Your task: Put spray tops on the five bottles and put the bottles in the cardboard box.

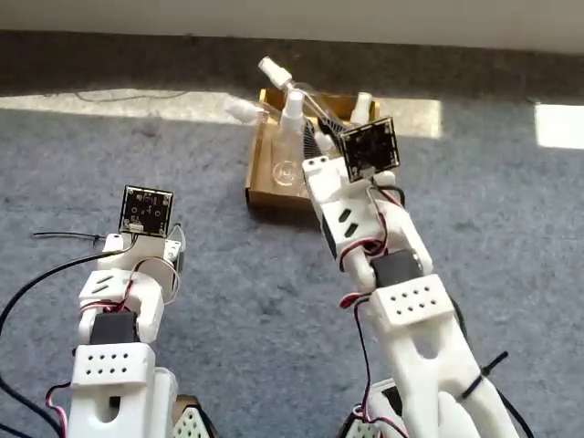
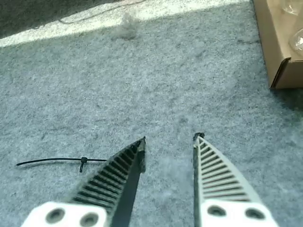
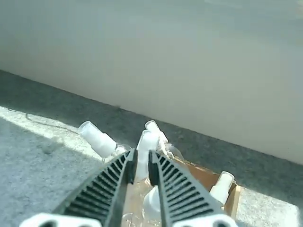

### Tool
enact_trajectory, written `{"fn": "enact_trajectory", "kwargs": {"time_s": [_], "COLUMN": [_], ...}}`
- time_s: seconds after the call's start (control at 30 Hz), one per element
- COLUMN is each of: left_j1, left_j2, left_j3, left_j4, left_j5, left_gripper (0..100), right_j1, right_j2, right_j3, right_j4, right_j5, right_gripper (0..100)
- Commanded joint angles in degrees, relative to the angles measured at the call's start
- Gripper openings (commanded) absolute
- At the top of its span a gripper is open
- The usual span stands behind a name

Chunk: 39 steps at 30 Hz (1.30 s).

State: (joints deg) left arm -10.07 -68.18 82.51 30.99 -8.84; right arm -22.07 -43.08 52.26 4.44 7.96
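High view looks down over the carpet point(image 1: 182, 164); all views share the cardboard box point(image 1: 255, 169).

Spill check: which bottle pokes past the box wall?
The bottle leaning over the cardboard box wall on the left arm's side; the others sit beside it.

Grey carpet point(image 1: 228, 274); cardboard box point(image 1: 255, 173), cable tie point(image 2: 52, 161).

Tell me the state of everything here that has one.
Brown cardboard box: open-topped, holding bottles.
Clear plastic bottles: white spray tops fitted, in box.
Left end effector: open, empty, over grey carpet.
Right end effector: over the box.
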Motion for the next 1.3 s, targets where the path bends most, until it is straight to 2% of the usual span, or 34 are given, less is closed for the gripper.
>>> {"fn": "enact_trajectory", "kwargs": {"time_s": [0.0,0.23,0.53,0.67,1.03,1.27], "left_j1": [-0.57,-0.57,-0.57,-0.66,-0.57,-0.57], "left_j2": [-0.66,-0.66,-0.75,-0.75,-0.75,-0.75], "left_j3": [-0.13,-0.13,3.21,3.47,6.2,6.46], "left_j4": [-0.88,-0.88,-1.14,-1.14,-1.23,-1.23], "left_j5": [0.0,0.0,0.0,0.0,-0.09,-0.09], "left_gripper": [16,16,16,17,17,17], "right_j1": [0.84,2.59,10.33,12.7,12.88,12.79], "right_j2": [-7.96,-28.97,-63.87,-59.74,-59.3,-59.56], "right_j3": [1.36,18.77,41.27,43.12,49.54,50.51], "right_j4": [7.78,17.19,29.41,31.52,31.87,37.93], "right_j5": [0.53,0.53,0.53,0.53,0.88,0.88], "right_gripper": [0.5,0.5,0.5,0.5,0.5,0.5]}}
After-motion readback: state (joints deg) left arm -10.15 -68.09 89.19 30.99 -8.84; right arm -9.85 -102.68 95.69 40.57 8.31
